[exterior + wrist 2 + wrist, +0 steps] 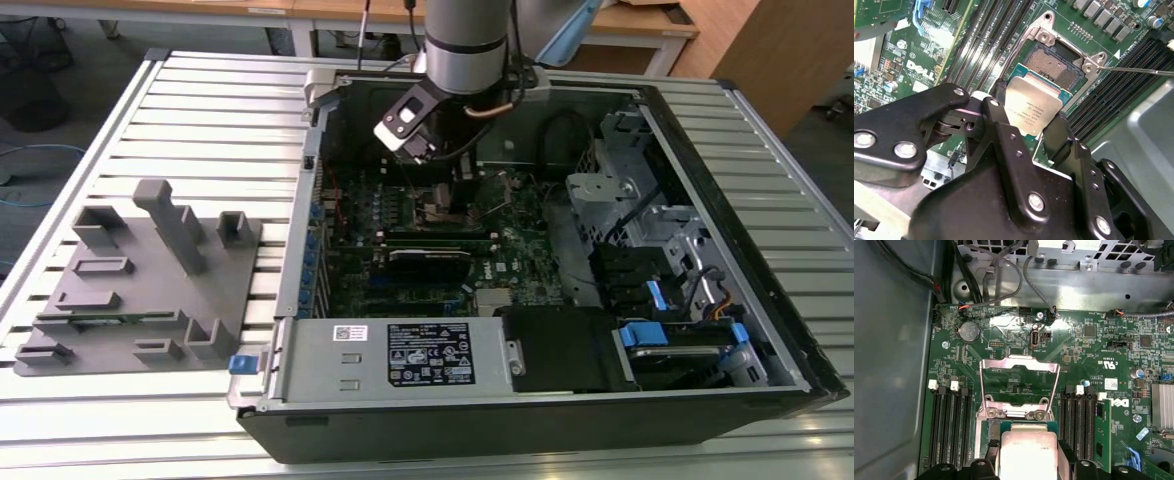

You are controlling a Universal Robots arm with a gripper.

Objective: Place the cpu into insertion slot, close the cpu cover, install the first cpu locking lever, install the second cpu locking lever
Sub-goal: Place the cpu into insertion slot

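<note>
Silvery single cpu [1033, 111] in end effector [1026, 119], one insertion slot [1054, 67]

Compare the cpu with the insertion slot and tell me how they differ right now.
The cpu has a pale silver metal top; the insertion slot has a dark centre inside a metal rim. The cpu is clamped between the jaws of the gripper, off the motherboard; the insertion slot is fixed on it, uncovered and empty. Both are square, with about the same footprint.

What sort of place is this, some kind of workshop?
Probably a robotics lab: an open computer case lies on a slatted metal table, the gripper holds the cpu, wooden desks stand behind.
</note>
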